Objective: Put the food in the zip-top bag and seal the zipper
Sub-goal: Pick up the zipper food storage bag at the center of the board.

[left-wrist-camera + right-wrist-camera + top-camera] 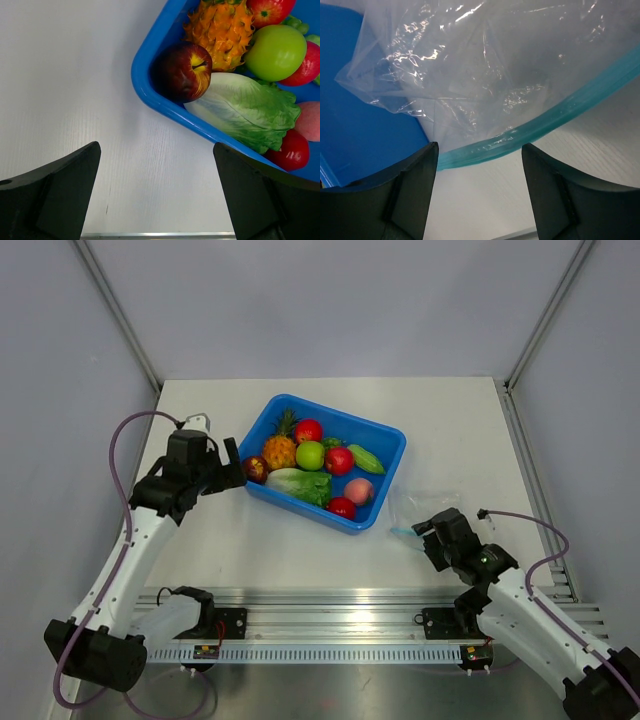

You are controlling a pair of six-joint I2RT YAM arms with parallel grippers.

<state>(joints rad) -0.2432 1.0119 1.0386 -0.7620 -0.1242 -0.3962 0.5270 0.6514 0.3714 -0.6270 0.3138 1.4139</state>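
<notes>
Bag [420, 502] is faint from above, half hidden behind right gripper [479, 150], jaws apart astride the zipper [545, 120]; left gripper [156, 147] gapes wide beside blue tray [145, 90]; food [245, 105] sits inside, partly cropped.

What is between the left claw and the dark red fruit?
Just bare table and the blue tray's rim, before the dark red fruit; the left wrist view shows it.
</notes>
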